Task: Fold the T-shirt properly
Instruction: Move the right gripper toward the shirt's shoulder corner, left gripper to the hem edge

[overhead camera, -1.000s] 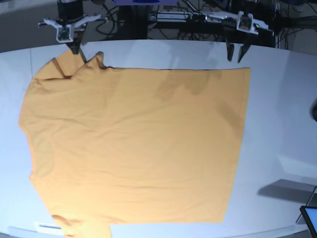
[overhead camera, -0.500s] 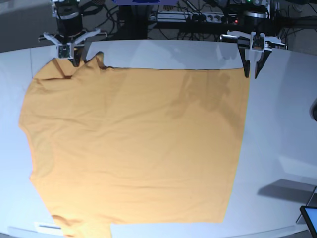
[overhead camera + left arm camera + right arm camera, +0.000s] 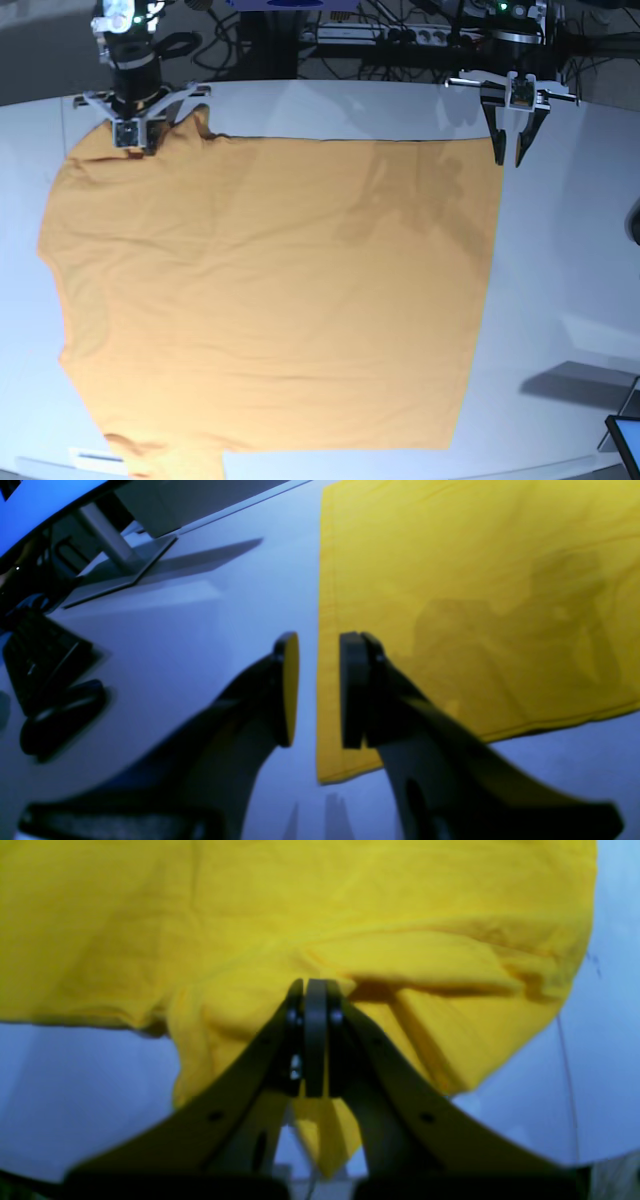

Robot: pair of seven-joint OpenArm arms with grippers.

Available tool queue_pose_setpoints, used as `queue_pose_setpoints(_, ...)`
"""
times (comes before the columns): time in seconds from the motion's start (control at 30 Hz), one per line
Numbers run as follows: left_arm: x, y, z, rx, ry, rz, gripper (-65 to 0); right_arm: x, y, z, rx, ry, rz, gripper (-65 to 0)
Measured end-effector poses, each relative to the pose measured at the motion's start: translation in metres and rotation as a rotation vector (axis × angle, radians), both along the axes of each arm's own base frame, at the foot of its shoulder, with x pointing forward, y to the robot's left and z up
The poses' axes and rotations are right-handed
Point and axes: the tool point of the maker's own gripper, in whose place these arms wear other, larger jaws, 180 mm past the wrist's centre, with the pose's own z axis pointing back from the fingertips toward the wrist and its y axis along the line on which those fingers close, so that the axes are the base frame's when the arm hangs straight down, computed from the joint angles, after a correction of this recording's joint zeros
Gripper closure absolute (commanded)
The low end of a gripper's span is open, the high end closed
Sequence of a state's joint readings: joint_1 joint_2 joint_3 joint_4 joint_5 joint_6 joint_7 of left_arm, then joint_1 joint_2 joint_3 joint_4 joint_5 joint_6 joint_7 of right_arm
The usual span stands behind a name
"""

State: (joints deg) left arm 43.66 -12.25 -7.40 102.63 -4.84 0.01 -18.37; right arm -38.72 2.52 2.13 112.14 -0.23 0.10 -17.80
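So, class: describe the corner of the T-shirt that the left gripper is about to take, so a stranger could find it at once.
Start from the pale table and the orange-yellow T-shirt spread flat on it. Follow its straight hem to the corner under the left gripper, whose jaws stand apart. Unlike the bunched sleeve end, this corner lies flat and square.

T-shirt (image 3: 270,290) lower hem cut off by base frame edge, right gripper (image 3: 310,990) tips blurred, cloth pinch unclear

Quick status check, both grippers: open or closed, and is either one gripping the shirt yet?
Left gripper: open, straddling the T-shirt hem edge, holding nothing.
Right gripper: shut, at the bunched sleeve; a hold on the cloth cannot be told.
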Motion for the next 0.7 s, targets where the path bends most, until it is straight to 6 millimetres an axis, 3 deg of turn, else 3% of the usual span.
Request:
queue_pose_setpoints(0.3, -0.003, 0.000, -0.002, -0.001, 0.008, 0.001, -14.9, -0.011, -0.003, -0.022, -0.002, 0.073, -0.011, 0.0)
queue_pose_setpoints(0.7, -0.003, 0.000, -0.002, 0.000, 0.008, 0.001, -14.9, -0.021, -0.003, -0.035, 0.001, 0.113, -0.016, 0.0)
